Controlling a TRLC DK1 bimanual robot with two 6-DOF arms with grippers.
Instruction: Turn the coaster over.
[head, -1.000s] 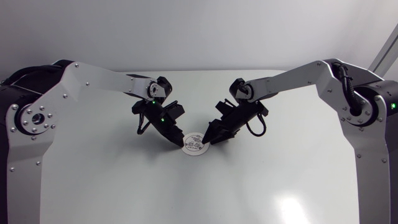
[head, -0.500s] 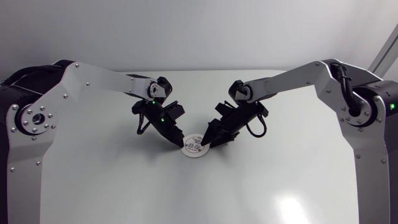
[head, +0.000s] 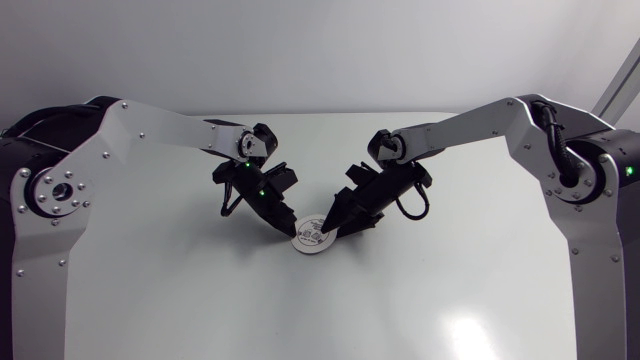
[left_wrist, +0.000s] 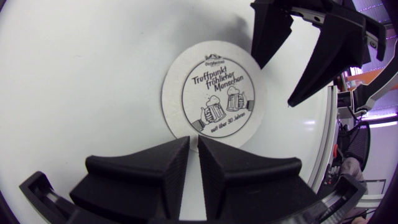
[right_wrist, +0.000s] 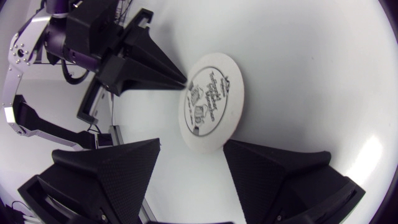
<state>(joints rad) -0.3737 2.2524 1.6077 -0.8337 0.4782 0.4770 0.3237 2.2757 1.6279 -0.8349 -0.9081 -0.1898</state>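
Closest in, a bare stretch of white tabletop (head: 320, 310) is seen. Just past it, about mid-table, the round coaster (head: 312, 236) is found lying on the surface with its printed face up – beer mugs and some text are visible in both wrist views.

The coaster is flanked by both pincers. The left pincer (head: 291, 230) is angled down at the rim on its own side. In the left wrist view its fingers (left_wrist: 155, 163) are pressed nearly together, with only a thin slit left between them and nothing gripped – the tips are parked right at the coaster's (left_wrist: 214, 93) edge.

The right pincer (head: 335, 222) is spread wide, with nothing held. From its own wrist view the coaster (right_wrist: 211, 102) is seen ahead of it, its near rim set in the gap between the two fingers (right_wrist: 106, 171). One fingertip is seen just beside the rim in the left wrist view, the other well clear.

Further back, the left arm (head: 150, 128) and right arm (head: 480, 120) are stretched in from the two sides.
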